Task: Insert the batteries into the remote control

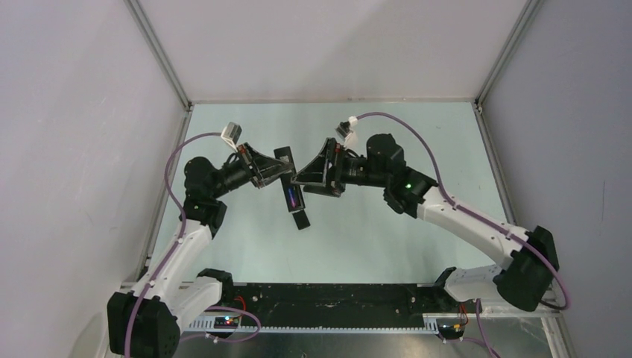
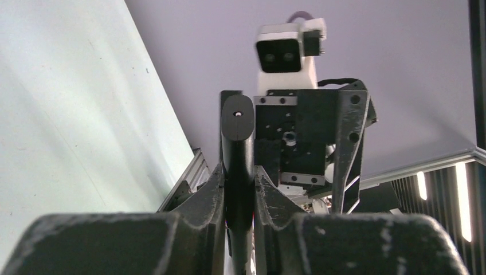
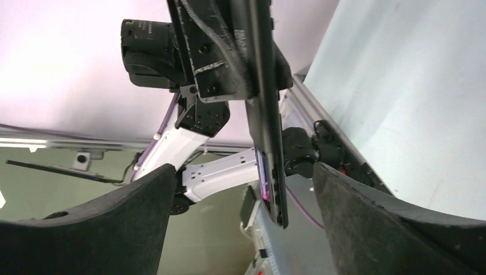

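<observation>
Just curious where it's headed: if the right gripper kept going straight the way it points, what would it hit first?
The remote, held up by the left gripper. It lies edge-on in line with the open right gripper; depth is unclear.

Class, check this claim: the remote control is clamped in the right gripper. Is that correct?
No. The left gripper clamps the remote control, as the left wrist view shows; the right gripper is open.
</observation>
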`<state>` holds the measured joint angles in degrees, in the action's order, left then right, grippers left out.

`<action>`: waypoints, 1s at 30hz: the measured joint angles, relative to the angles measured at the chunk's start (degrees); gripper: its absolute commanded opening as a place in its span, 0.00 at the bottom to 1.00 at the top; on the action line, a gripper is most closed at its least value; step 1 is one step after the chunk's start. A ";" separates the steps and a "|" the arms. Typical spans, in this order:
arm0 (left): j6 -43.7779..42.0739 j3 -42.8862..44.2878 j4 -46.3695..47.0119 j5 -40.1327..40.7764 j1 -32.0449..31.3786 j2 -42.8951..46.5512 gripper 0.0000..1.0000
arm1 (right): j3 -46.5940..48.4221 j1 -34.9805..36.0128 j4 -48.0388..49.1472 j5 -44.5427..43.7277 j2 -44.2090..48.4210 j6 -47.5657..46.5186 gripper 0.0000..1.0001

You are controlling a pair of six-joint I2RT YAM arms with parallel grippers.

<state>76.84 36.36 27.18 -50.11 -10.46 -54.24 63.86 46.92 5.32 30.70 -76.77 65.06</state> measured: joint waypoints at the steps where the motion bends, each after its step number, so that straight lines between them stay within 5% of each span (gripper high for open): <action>1: -0.37 -0.20 -0.50 0.00 0.04 0.00 0.00 | 0.00 -0.24 -1.51 -0.72 1.16 -1.16 0.95; 6: -1.53 -1.49 -1.77 0.00 0.83 -0.02 0.00 | 0.00 -1.84 -9.27 -5.01 5.84 -6.99 0.87; 11: -2.56 -3.65 -2.97 -0.02 2.51 0.02 0.00 | 0.02 -5.16 -17.70 -11.23 7.96 -12.85 0.49; 20: -4.50 -7.30 -5.40 -0.09 4.00 0.00 0.00 | 0.79 -10.45 -25.92 -24.39 -2.64 -22.86 0.13; 30: -6.82 -7.43 -6.29 -0.17 4.59 -1.95 0.00 | 11.52 -9.29 -30.01 -37.42 -25.07 -24.83 0.06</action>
<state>70.02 28.93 20.88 -50.28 -5.87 -56.18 75.37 37.63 -24.69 -6.72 -101.84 40.23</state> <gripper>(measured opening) 0.196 0.063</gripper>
